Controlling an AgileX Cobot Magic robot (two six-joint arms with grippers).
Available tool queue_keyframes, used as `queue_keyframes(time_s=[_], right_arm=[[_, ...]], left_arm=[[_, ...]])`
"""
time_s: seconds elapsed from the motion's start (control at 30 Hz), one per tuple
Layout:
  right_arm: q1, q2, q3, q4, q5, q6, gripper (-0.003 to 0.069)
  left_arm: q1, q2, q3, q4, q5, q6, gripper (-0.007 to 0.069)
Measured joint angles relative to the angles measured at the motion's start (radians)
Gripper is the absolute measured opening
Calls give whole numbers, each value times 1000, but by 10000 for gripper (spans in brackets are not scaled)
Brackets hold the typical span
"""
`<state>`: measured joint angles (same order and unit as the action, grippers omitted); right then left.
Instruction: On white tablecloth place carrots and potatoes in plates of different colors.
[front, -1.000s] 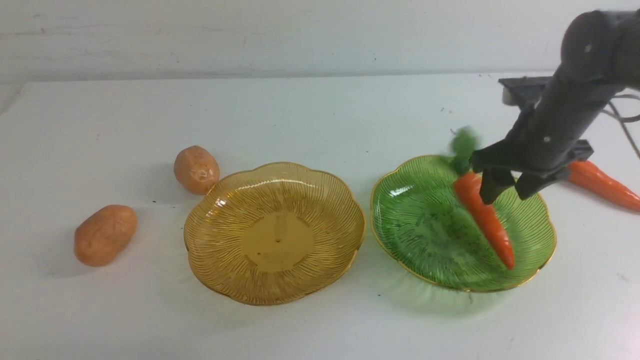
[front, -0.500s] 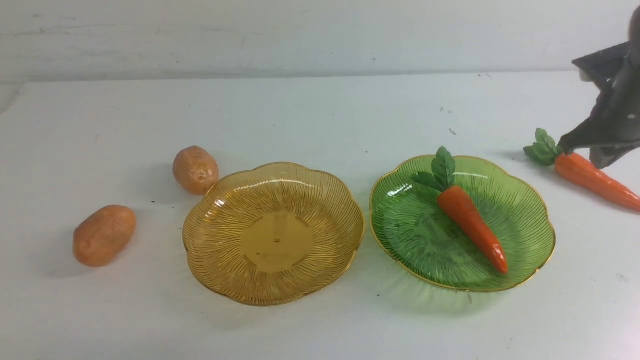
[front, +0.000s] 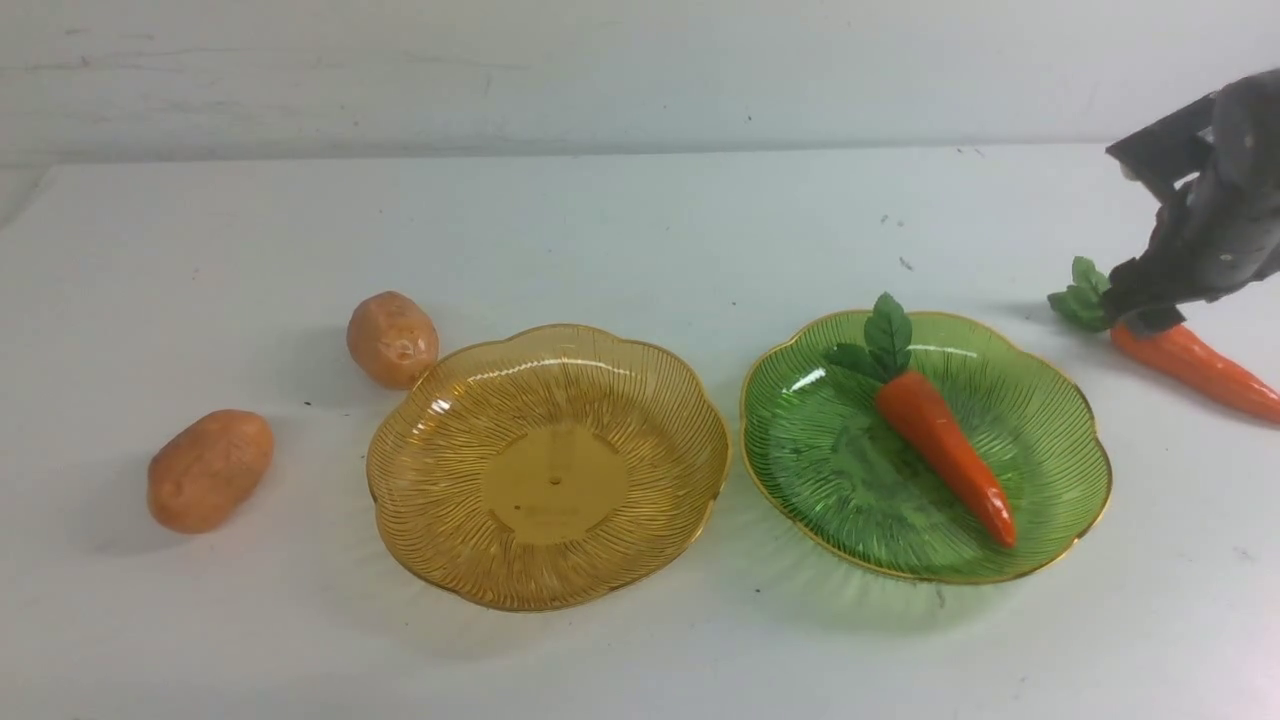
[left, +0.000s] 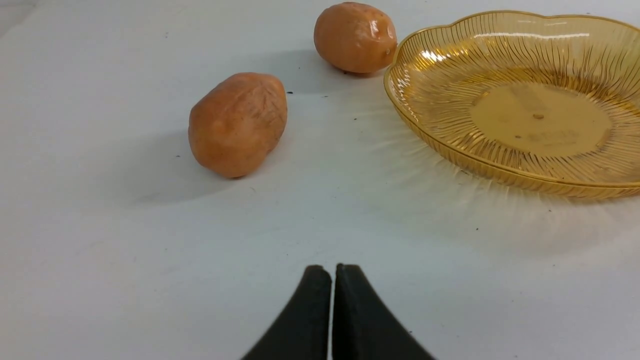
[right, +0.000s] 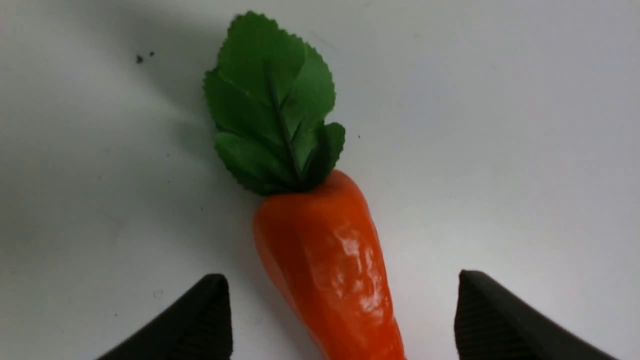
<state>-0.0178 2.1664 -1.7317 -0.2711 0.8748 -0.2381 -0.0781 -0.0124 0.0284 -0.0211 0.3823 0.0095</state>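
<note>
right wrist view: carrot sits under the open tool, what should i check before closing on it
1. Right tool open: ok.
2. Glossy orange toy carrot with green leaves lies between its fingers: ok.
3. Tool low enough to grip that carrot: cannot tell.
4. Green ribbed plastic plate has bare room beside the other orange carrot lying in it: ok.
5. Left tool shut over the white tablecloth, away from the green plate: ok.

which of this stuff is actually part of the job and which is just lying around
Part of the job: green plate, amber plate, plated carrot, loose carrot, near potato, far potato, white tablecloth.
Just there: dark specks, back wall.
</note>
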Motion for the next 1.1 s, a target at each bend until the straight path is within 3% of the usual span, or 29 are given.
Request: queue_keyframes(time_s=[0.33,0.43,0.57,0.67,0.77,0.83,1.0,1.1], right_arm=[[0,87,0,-35,-17,14,561],[0,96,-1,-45,-18,41,503],[0,98,-17,-45,8,95,318],[3,93,-59,-38,73,140,308],[19,28,-159,43,248,201,314],[43,-67,-202,175,332,220,314],[88,-163,-187,397,358,220,314],[154,-159,-154,448,365,193,314]], left_arm=[[0,0,0,4,0,1,-3],[0,0,0,21,-1,3,-3],[0,0,0,-25,-16,-50,-3],[0,0,0,-126,-31,-123,-3],[0,0,0,-337,-47,-281,-3],[0,0,0,-450,-55,-331,-3],[0,0,0,-498,-115,-324,-3],[0,0,0,-506,-172,-285,-3]])
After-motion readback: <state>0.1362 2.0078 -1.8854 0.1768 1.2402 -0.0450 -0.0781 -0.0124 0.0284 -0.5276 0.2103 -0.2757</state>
